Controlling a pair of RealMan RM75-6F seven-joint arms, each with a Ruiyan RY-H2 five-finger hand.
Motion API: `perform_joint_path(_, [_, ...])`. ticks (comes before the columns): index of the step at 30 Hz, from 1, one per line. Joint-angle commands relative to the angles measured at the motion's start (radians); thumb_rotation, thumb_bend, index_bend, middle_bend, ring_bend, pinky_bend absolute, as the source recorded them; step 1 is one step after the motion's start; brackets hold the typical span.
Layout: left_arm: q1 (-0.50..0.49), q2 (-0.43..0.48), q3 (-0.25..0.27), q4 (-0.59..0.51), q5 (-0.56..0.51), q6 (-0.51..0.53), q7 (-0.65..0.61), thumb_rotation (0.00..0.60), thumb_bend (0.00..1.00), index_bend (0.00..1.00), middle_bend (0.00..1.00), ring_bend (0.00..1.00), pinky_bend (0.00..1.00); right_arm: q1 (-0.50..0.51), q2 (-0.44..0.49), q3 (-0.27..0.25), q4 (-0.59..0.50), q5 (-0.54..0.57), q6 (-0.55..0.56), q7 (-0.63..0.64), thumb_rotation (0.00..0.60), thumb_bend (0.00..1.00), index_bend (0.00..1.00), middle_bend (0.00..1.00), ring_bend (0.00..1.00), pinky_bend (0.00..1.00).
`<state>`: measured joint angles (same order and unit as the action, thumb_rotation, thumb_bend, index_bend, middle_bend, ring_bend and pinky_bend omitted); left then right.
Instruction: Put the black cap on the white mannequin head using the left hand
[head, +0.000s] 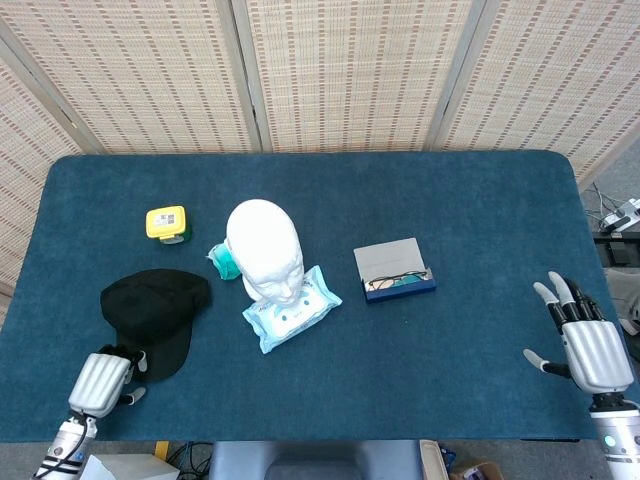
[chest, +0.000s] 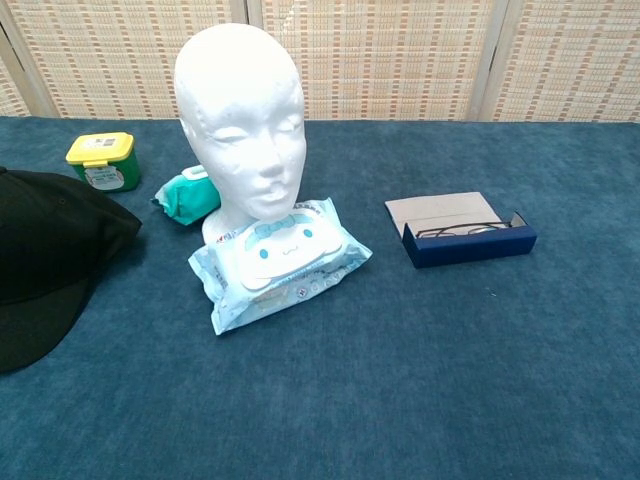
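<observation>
Black cap (head: 153, 315) lies flat on table, brim toward left hand (head: 100, 382), just ahead of its fingertips. White mannequin head (head: 265, 247) stands upright, bare, farther ahead-right of hand.

- The left hand (head: 100, 382) shows at the lower left of the head view, its ribbed silver back turned up toward the camera.
- Its pale-tipped fingers (head: 128, 358) are curled in under the palm, and whether they hold anything cannot be told.
- The right hand (head: 592, 352) shows at the lower right, back upward, holding nothing.
- Its fingers (head: 556, 295) are spread and point away from the robot, the thumb out to the side.
- The chest view shows neither hand.
</observation>
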<state>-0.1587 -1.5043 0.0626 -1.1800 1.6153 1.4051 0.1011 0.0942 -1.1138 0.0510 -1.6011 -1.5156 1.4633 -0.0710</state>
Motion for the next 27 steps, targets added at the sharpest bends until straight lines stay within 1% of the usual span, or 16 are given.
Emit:
perform_joint_path(1, [-0.001, -0.021, 0.000, 0.028, 0.008, 0.008, -0.002, 0.600, 0.05, 0.56, 0.73, 0.44, 0.40, 0.000, 0.001, 0.000, 0.000, 0.000, 0.001, 0.002, 0.600, 0.00, 0.00, 0.03, 0.00, 0.16])
perform_joint_path(21, [-0.007, -0.095, -0.015, 0.146, 0.000, 0.020, -0.012, 0.600, 0.05, 0.58, 0.76, 0.46, 0.40, -0.001, 0.004, 0.002, 0.000, 0.001, 0.000, 0.010, 0.600, 0.00, 0.00, 0.03, 0.00, 0.16])
perform_joint_path(27, [-0.004, -0.127, -0.029, 0.197, -0.003, 0.051, -0.039, 0.600, 0.05, 0.60, 0.77, 0.47, 0.40, -0.002, 0.004, 0.002, 0.000, 0.000, 0.001, 0.011, 0.600, 0.00, 0.00, 0.03, 0.00, 0.16])
